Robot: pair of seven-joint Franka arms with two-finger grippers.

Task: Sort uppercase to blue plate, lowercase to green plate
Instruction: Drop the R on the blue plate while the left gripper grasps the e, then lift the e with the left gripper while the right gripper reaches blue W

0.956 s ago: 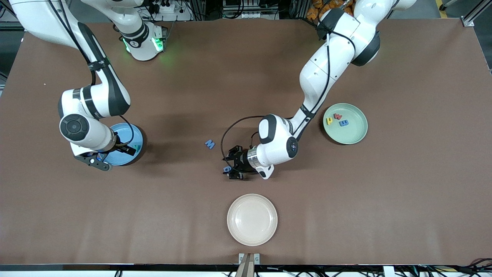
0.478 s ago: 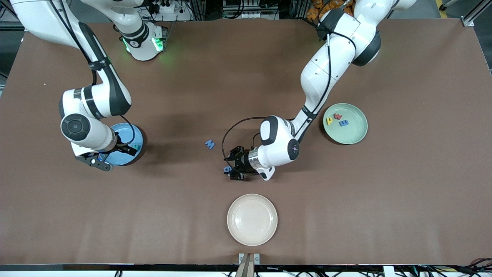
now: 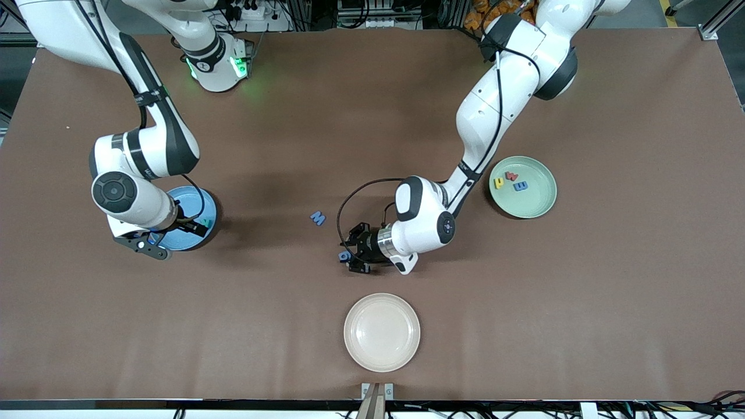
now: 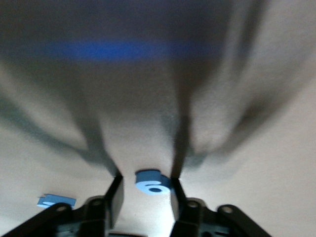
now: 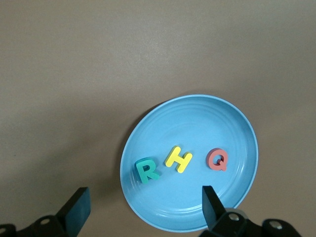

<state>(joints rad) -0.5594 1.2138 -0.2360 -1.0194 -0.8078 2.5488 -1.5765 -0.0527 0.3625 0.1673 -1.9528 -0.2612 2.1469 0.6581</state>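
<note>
A rounded blue lowercase letter [image 3: 344, 255] [image 4: 153, 182] lies on the table between the fingers of my left gripper [image 3: 350, 259] [image 4: 146, 180]. The gripper is low and open; one finger touches the letter, the other stands apart from it. The blue M [image 3: 317, 218] [image 4: 55, 201] lies on the table beside it, farther from the front camera. The green plate [image 3: 539, 203] holds a yellow, a red and a blue letter. My right gripper [image 3: 149, 240] [image 5: 143, 198] hangs open and empty over the blue plate [image 3: 201, 210] [image 5: 207, 123], which holds the teal R [image 5: 146, 170], yellow H [image 5: 178, 159] and red Q [image 5: 217, 159].
A cream-white plate [image 3: 381, 331] sits empty near the front edge, nearer to the front camera than the left gripper. The right arm's wrist covers much of the blue plate in the front view.
The left gripper's fingers have drawn closer together around the rounded blue letter, and its wrist has shifted slightly. The right arm has stayed over the blue plate.
</note>
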